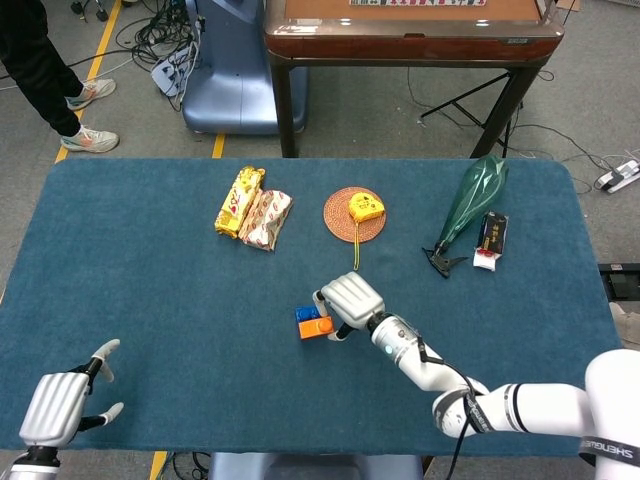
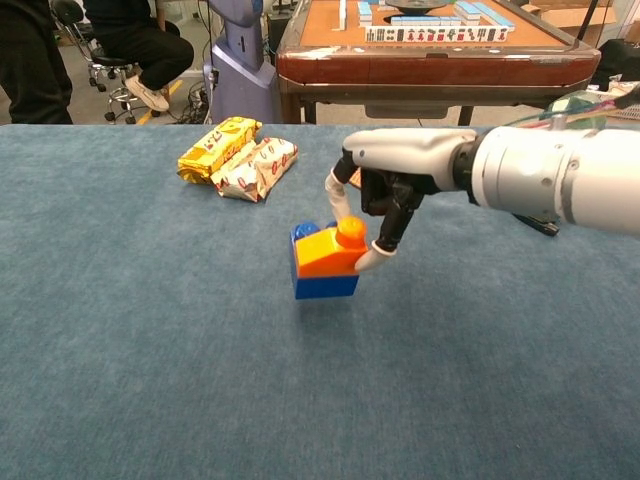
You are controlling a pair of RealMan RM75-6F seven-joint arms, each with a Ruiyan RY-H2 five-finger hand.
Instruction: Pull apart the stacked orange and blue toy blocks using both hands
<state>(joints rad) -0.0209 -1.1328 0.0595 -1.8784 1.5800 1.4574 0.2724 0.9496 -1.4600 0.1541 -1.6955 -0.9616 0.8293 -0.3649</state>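
We note the right hand [image 2: 375,215] pinching the stacked blocks [image 2: 325,262] mid-table, while the left hand [image 1: 58,405], fingers spread and holding nothing, sits well apart at the table's near-left corner.

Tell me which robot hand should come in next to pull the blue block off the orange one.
The left robot hand. It is free, fingers apart, at the near left table edge. The right robot hand already pinches the orange block, with the blue block stuck beneath and lifted clear.
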